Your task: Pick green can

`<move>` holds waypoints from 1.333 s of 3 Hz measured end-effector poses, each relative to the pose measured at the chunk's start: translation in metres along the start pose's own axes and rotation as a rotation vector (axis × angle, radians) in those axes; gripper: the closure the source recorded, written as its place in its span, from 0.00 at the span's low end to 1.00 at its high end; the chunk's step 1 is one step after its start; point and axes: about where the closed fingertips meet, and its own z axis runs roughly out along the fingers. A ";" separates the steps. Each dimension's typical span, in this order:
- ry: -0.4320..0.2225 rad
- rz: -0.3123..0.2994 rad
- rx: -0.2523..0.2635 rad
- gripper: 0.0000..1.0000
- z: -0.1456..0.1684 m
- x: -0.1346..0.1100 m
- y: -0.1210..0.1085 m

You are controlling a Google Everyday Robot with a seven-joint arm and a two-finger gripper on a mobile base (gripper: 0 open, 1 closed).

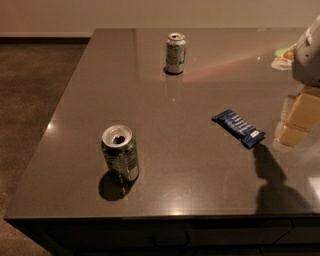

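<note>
Rear boundary is a plain pale beige wall [150, 12] with a darker skirting strip [45, 34] at its foot. Along the left side runs a dull brown, speckled floor [30, 100], carpet-like in texture. The one item of furniture is a broad, glossy grey-brown surface [200, 175], with a squared front edge over a dark cabinet front [165, 237]. Lighting is dim and warm. Small glints show on the polish, with a faint pinkish streak [225, 67] far right and a dark shadow [272, 185] near right. The end effector [300, 117] stands at the right edge, above the surface.
</note>
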 end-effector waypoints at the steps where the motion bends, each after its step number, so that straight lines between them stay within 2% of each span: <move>1: -0.008 -0.004 0.001 0.00 0.000 -0.003 -0.001; 2: -0.060 -0.014 -0.022 0.00 0.006 -0.014 -0.003; 4: -0.234 -0.064 -0.121 0.00 0.032 -0.062 0.005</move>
